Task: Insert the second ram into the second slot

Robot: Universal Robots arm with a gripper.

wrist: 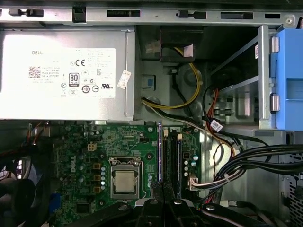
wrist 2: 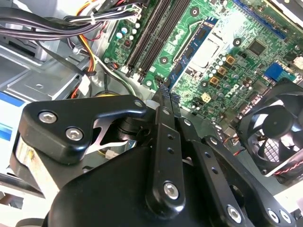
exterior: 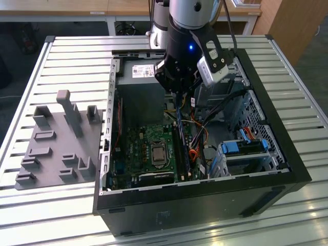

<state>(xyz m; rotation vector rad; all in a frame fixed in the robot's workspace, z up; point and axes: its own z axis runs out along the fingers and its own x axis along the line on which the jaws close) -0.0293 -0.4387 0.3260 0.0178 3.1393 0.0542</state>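
- The arm hangs over an open computer case (exterior: 205, 207) lying on its side on the slatted metal bench (exterior: 66, 66).
- The tool (exterior: 178, 97) is clamped on the second ram (exterior: 180, 128) — its dark fingers (wrist 2: 163, 118) pinch the thin blue stick from both sides.
- In the first wrist view the second ram (wrist: 159, 151) shows edge-on as a narrow blue line. It runs parallel to the dark memory slots (wrist: 173, 156) and just beside them, between them and the processor socket (wrist: 125, 182).
- I can't tell whether the stick touches a slot or hangs just above the board.
- In the exterior view the green motherboard (exterior: 136, 148) sits at about seven o'clock from the tool.
- The silver power supply (exterior: 138, 82) with its white label is at about ten o'clock, close by the arm.
- Blue drive brackets (exterior: 246, 146) lie at about four o'clock, with a tangle of cables (exterior: 205, 110) between them and the stick.
- Beside the case, at about nine o'clock from it, a grey fixture plate (exterior: 56, 148) with upright pegs rests on the bench — well apart from the tool.
- A black fan (wrist 2: 272, 137) shows in the second wrist view at the edge of the board.
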